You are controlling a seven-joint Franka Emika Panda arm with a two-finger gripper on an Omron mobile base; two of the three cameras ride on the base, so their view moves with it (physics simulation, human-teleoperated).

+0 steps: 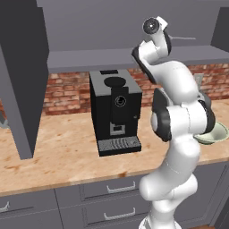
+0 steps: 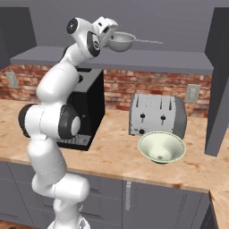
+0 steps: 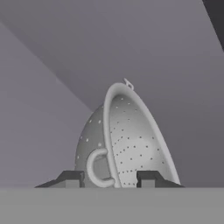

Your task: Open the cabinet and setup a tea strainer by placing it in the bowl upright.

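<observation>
We have our open gripper around the tea strainer [image 2: 121, 42], seemingly at its rim, inside the open cabinet [image 2: 134, 60].

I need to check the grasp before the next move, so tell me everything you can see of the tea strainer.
The small grey metal tea strainer is a perforated half-sphere with a pale rim, a small loop on the near side and a thin straight wire handle pointing away from the arm. It is inside the open dark grey wall cabinet, just above its shelf, bowl-side down and rim up in the right base view. The white arm's gripper is open around it, its dark fingers either side of the rim by the loop.
</observation>
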